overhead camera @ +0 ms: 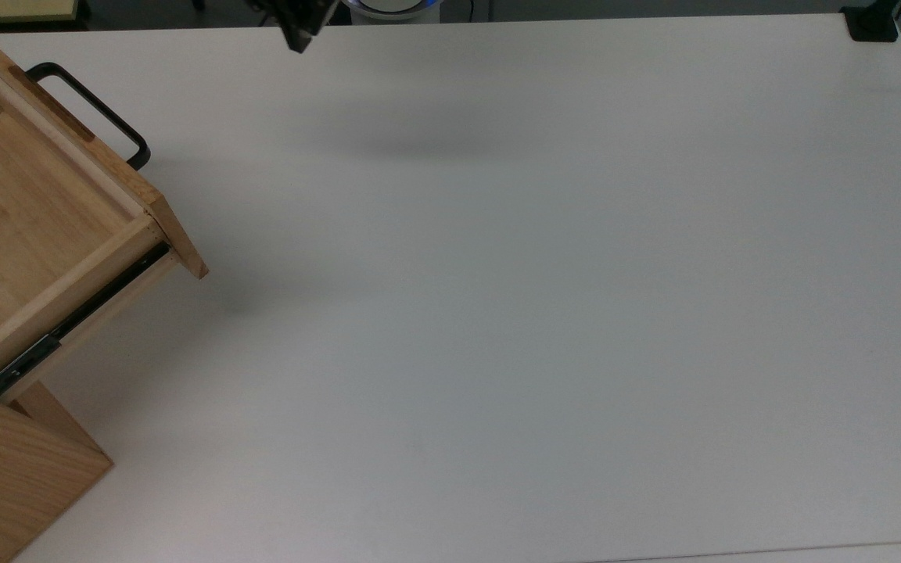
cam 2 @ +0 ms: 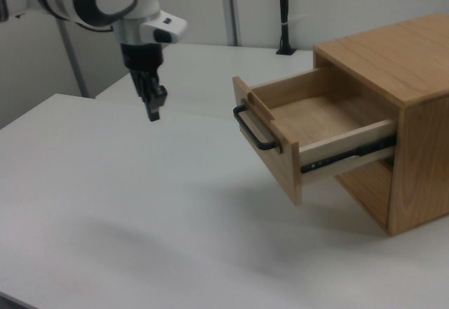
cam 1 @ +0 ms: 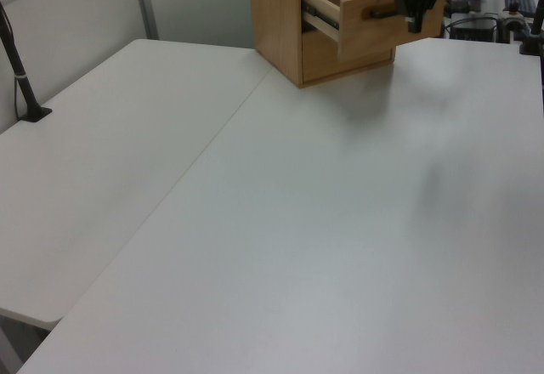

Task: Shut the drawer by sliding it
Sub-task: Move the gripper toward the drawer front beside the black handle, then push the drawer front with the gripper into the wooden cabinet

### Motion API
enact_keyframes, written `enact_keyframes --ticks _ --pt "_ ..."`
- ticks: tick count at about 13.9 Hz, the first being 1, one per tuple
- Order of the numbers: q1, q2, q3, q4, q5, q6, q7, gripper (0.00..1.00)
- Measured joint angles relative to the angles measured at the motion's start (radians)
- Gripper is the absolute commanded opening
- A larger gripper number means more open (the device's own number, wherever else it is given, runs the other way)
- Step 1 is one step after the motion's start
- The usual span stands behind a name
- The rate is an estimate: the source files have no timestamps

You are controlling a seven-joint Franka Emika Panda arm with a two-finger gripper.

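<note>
- The light natural-wood drawer (cam 2: 319, 123) with a black U-shaped bar handle (cam 2: 252, 129) stands pulled out of the wooden cabinet (cam 2: 403, 88).
- The black two-finger gripper (cam 2: 153, 109) hangs above the white table (cam 2: 140, 211), apart from the handle; its fingers are nearly shut.

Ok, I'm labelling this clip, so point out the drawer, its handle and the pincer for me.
drawer (cam 2: 319, 116): right view, on the wooden floor inside the open box.
handle (cam 2: 251, 129): right view, on the black bar in front of the front panel.
pincer (cam 2: 153, 112): right view, at the fingertips, hanging above the table.
</note>
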Motion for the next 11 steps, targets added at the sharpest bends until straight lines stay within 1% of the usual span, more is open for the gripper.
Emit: enact_keyframes --ticks 1,3,5,7,8,11 --pt "-0.032 0.012 -0.006 0.0 0.002 0.024 0.0 0.06" --pt "-0.09 0.067 -0.022 0.0 0.003 0.116 -0.004 0.06" --pt "-0.119 0.112 -0.034 0.001 0.002 0.195 -0.017 0.05" --pt "-0.14 0.158 -0.05 0.015 -0.007 0.25 -0.033 0.05" --pt "-0.145 0.189 -0.072 0.035 -0.009 0.288 -0.035 0.05" --pt "-0.149 0.233 -0.119 0.07 -0.009 0.378 -0.036 0.05"
